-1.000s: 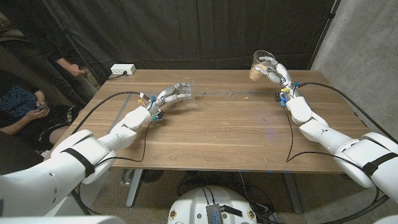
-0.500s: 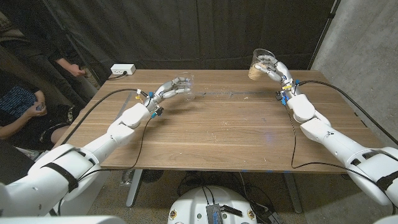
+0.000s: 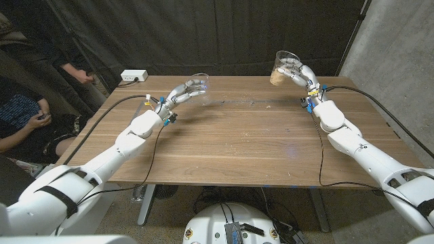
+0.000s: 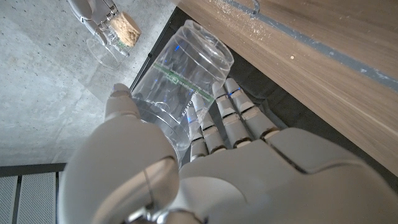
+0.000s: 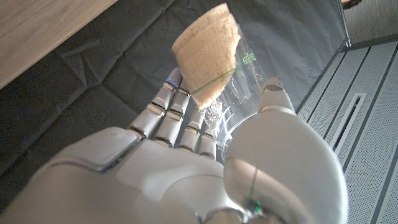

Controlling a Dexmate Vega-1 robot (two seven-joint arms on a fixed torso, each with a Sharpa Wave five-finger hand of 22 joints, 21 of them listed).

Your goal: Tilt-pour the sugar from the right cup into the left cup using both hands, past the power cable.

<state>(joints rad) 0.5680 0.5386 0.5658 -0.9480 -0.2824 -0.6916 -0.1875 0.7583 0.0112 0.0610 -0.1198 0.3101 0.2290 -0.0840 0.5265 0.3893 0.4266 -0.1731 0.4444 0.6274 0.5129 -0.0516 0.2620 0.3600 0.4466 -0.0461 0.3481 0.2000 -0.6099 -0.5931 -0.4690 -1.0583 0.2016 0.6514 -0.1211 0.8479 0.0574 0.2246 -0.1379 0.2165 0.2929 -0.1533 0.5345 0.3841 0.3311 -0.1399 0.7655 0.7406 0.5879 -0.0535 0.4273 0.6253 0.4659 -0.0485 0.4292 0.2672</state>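
Above table point(image 3: 237, 135), right cup higher

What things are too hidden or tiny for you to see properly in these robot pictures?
- Palm side of the left hand around the empty cup: left wrist view, hidden by the hand's own back.
- One side of the sugar cup: right wrist view, covered by the right hand.
- How full the sugar cup is: head view, too small.
- The power cable on the table: head view, too thin to follow.
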